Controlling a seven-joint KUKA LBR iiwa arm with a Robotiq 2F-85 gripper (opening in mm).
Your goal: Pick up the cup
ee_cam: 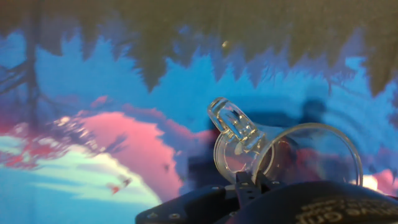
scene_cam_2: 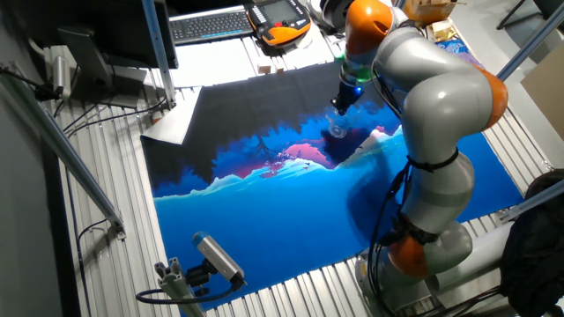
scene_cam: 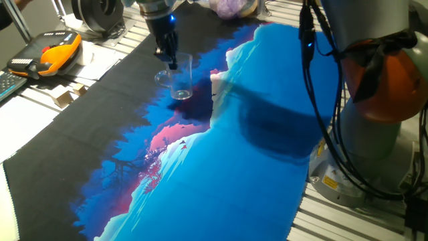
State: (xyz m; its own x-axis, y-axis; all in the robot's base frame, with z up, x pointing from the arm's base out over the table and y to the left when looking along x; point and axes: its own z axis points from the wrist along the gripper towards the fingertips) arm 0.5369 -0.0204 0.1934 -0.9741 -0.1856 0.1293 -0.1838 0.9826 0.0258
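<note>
The cup (scene_cam: 180, 84) is a small clear mug standing out against the black and blue printed cloth (scene_cam: 254, 167). My gripper (scene_cam: 172, 63) comes down from above and its fingers are shut on the cup's rim. I cannot tell whether the cup's base touches the cloth. In the hand view the cup (ee_cam: 292, 155) fills the lower right, with its loop handle (ee_cam: 233, 121) pointing up and left, right in front of my gripper (ee_cam: 249, 183). In the other fixed view the cup (scene_cam_2: 337, 130) hangs under my gripper (scene_cam_2: 342, 104).
A pale patch of the cloth's print lies just right of the cup. An orange-black handheld pendant (scene_cam: 57, 53) and cardboard pieces (scene_cam: 67, 95) lie off the cloth's left. My arm's base (scene_cam: 381, 87) and cables stand at the right. A keyboard (scene_cam_2: 207, 25) lies behind.
</note>
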